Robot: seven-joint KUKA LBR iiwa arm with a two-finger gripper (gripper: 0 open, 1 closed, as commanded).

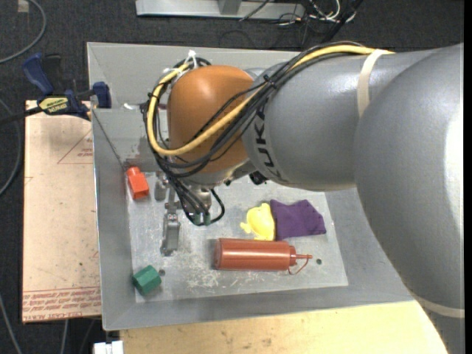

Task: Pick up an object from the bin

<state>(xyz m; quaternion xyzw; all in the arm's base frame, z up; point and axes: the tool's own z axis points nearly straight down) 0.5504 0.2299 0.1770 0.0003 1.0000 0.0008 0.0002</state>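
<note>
My gripper [170, 240] hangs below the orange dome and reaches down to the bin floor in the left half. Nothing shows in its grasp. An orange block [137, 183] lies just up and left of it, near the left wall. A green block [147, 279] sits below it, in the near left corner. A red-brown squeeze bottle [254, 255] lies on its side to the gripper's right, nozzle pointing right.
A yellow soft thing [260, 222] and a purple cloth [297, 218] lie side by side above the bottle. The arm and its cables cover the back and right of the bin. Bare floor lies between the gripper and the green block.
</note>
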